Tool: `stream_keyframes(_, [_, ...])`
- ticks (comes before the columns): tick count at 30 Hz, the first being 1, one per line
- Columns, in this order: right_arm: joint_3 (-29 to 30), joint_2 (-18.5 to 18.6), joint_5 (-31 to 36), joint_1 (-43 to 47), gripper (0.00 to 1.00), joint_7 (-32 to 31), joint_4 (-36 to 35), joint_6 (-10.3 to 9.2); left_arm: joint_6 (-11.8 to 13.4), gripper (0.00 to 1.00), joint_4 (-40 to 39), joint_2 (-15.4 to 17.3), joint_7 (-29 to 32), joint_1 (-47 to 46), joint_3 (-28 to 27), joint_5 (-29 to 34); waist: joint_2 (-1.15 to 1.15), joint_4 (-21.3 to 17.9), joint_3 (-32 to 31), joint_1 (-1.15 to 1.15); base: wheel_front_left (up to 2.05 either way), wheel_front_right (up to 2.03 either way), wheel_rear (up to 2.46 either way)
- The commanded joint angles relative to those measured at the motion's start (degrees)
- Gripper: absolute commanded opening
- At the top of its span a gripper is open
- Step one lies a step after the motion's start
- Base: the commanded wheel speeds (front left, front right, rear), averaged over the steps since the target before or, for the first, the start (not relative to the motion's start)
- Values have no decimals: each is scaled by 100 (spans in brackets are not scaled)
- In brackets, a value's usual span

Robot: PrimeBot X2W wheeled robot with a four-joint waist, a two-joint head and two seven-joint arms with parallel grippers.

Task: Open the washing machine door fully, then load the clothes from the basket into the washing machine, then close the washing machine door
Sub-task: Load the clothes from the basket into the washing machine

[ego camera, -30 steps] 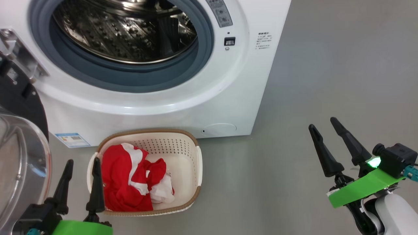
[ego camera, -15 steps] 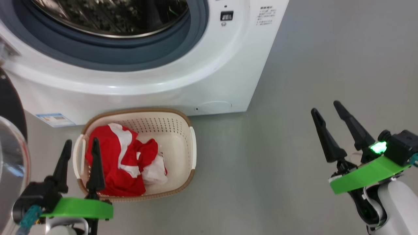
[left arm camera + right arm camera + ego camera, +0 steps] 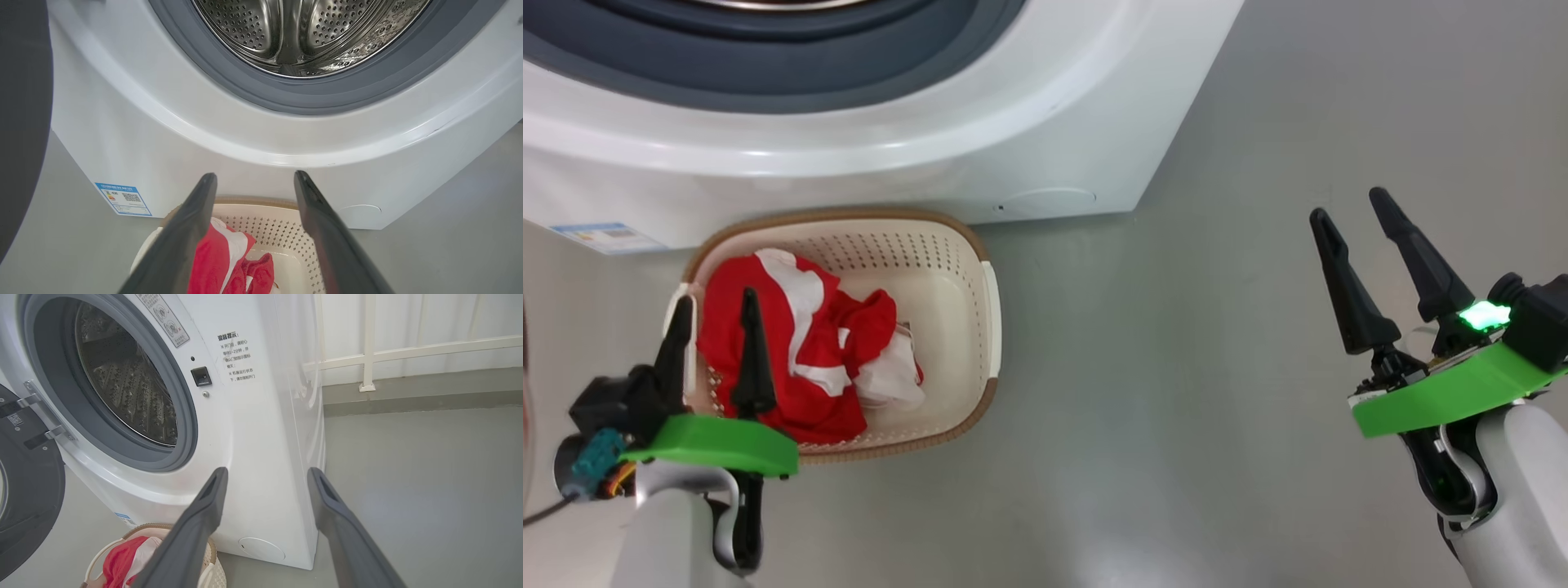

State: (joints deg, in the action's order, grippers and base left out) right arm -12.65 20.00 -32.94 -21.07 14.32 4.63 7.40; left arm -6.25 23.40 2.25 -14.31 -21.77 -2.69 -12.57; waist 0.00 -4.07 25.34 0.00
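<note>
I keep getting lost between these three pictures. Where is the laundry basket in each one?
Head view: the basket sits lower left, in front of the washing machine.
Left wrist view: basket at bottom centre, cut off by the edge.
Right wrist view: basket at bottom left, also cut off.
Shared landmark: the round cap low on the machine's front, right of the basket.

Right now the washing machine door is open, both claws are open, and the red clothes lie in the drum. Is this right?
Wrong: the clothes lie in the basket, not the drum; the head view shows it. The door, left claw and right claw are open.
</note>
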Motion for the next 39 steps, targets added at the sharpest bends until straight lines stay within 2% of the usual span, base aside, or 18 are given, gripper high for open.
stream_keyframes(1, [-66, 48, -66, 10, 100, 68, -145, 9, 5, 100, 8, 159, -69, -135, -205, 74, 0, -60, 181, 0, 0, 0, 0])
stream_keyframes(12, [-32, 33, -53, -189, 100, 68, -246, 9, -12, 100, 1088, 259, -69, -823, -371, 94, 0, -184, 737, 0, 0, 0, 0])
stream_keyframes(21, [38, 15, -40, -403, 100, 68, -369, 9, -12, 100, 2026, 473, -69, -1509, -485, 137, 0, -231, 1315, 0, 0, 0, 0])
stream_keyframes(39, [33, -34, -21, -751, 100, 68, -473, 9, -82, 100, 3931, 777, -69, -2684, -203, 230, 0, -392, 2096, 0, 0, 0, 0])
